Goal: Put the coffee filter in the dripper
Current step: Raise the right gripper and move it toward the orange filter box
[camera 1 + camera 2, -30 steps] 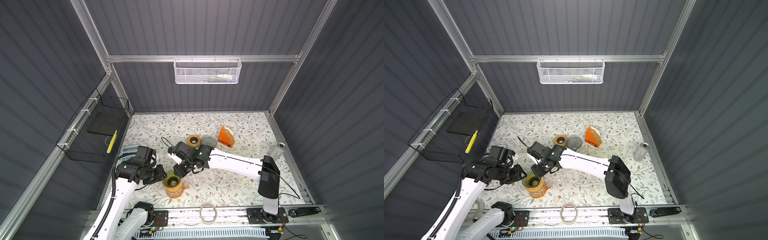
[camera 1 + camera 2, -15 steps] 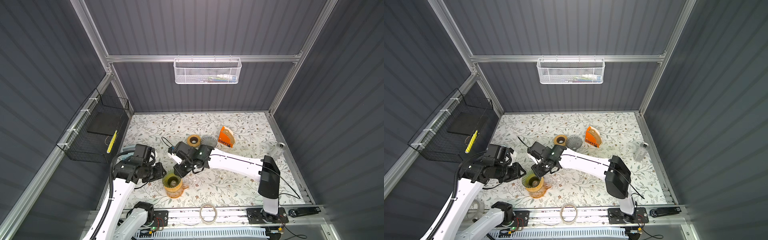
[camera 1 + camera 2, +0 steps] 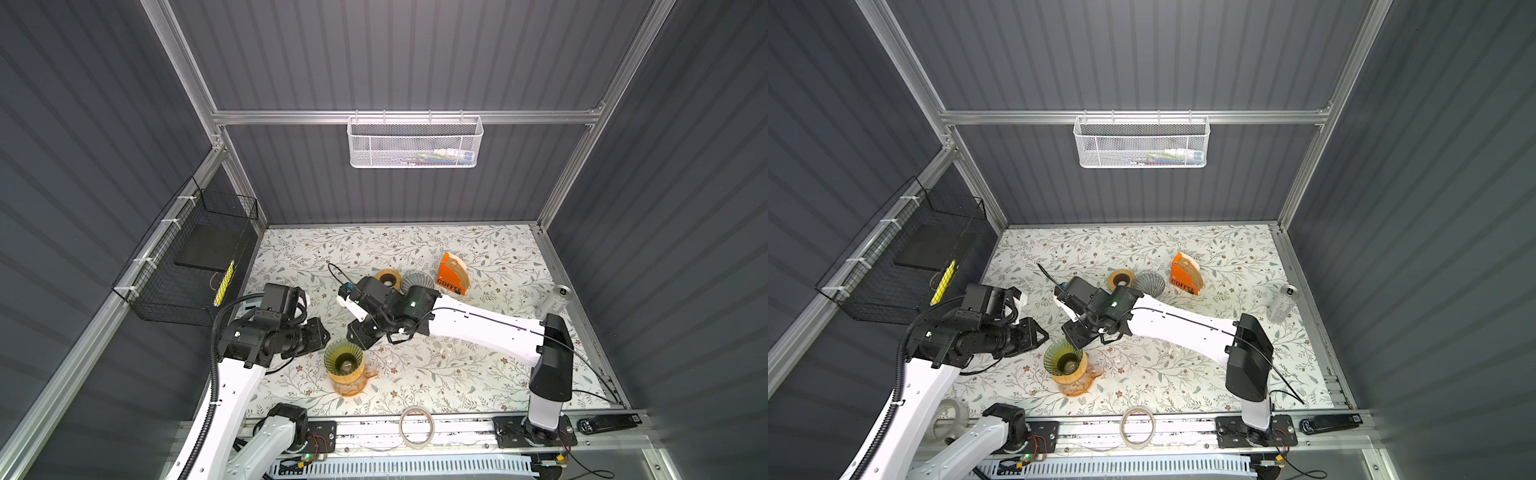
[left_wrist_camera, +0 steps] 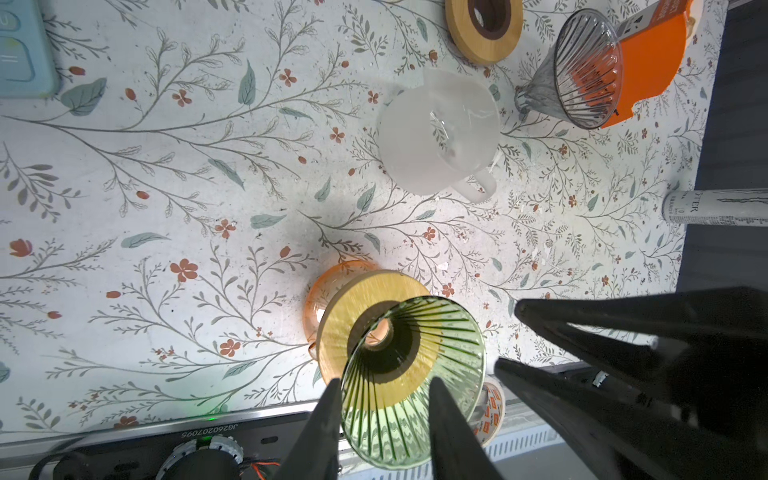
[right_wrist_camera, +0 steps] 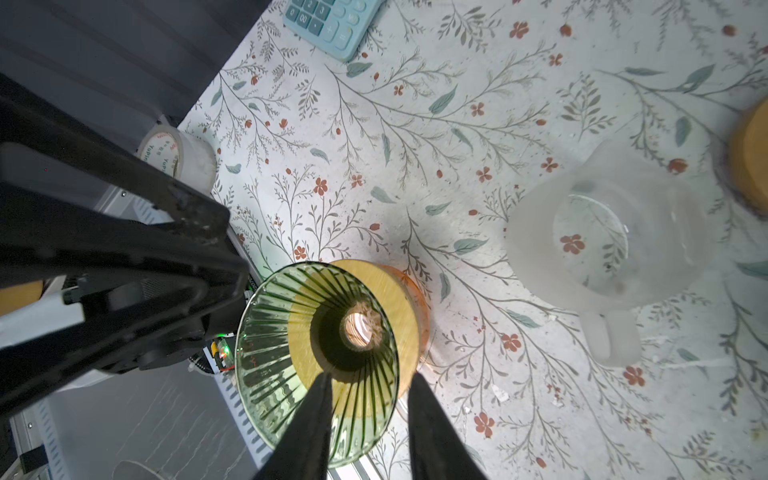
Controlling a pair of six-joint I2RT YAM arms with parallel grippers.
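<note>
A green dripper (image 3: pixel 343 358) tops an orange carafe (image 3: pixel 351 385); left gripper (image 4: pixel 384 384) and right gripper (image 5: pixel 370 378) hover at its rim, jaws narrowly parted. The coffee filter (image 3: pixel 462 269) stands behind in an orange holder (image 3: pixel 448 279).

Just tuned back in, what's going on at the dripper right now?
Both arms are at the green dripper, which sits on the orange jug near the front of the table. The left gripper and the right gripper hang at its rim from opposite sides, jaws parted, and neither holds anything. The dripper is empty, with no filter in it yet. The paper filters are in the orange holder towards the back.
</note>
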